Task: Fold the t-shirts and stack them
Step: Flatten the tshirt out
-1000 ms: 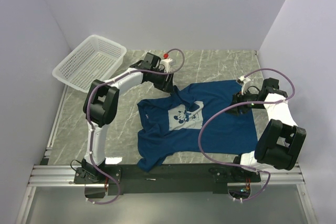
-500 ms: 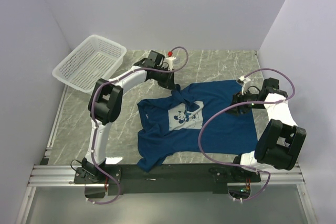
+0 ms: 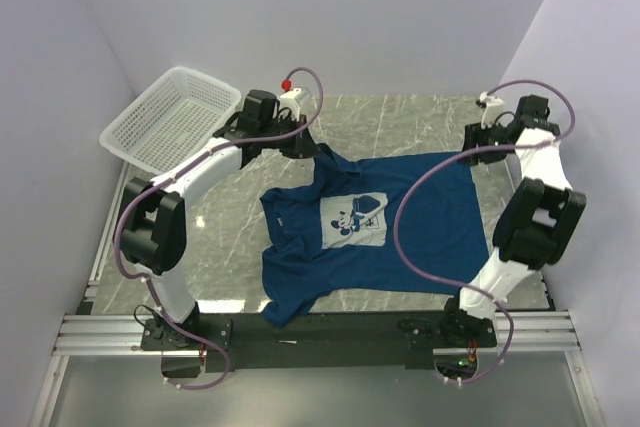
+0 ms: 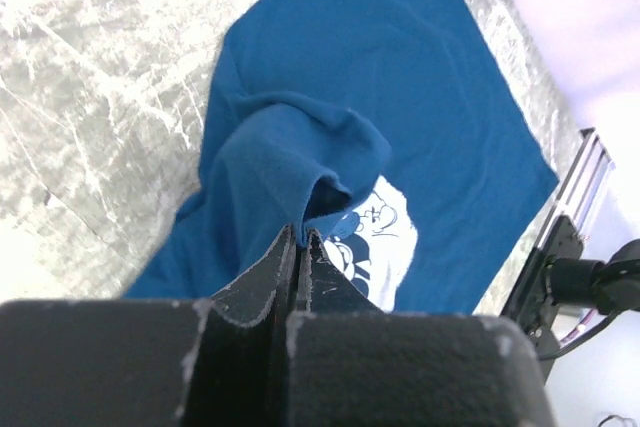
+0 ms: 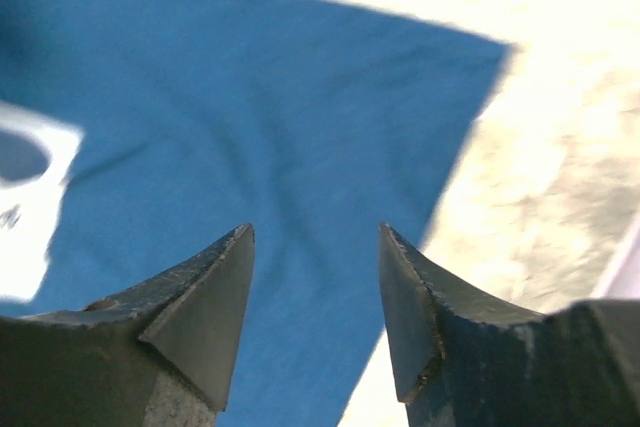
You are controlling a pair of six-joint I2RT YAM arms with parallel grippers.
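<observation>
From above, the dark blue t-shirt (image 3: 420, 227) lies spread on the marble table (image 3: 400, 117), its pale chest print (image 3: 353, 219) showing a cartoon mouse; any lettering is too small to read. A white mesh basket (image 3: 170, 117) sits far left. The left wrist view shows the left gripper (image 4: 300, 237) clenched on a raised fold of the shirt's far-left part, just beside the print. In the right wrist view, the right gripper (image 5: 315, 232) hangs with its fingers apart, grasping nothing, over the shirt's far-right corner.

Basket (image 3: 141, 103) left, behind t-shirt (image 3: 350, 262)
</observation>
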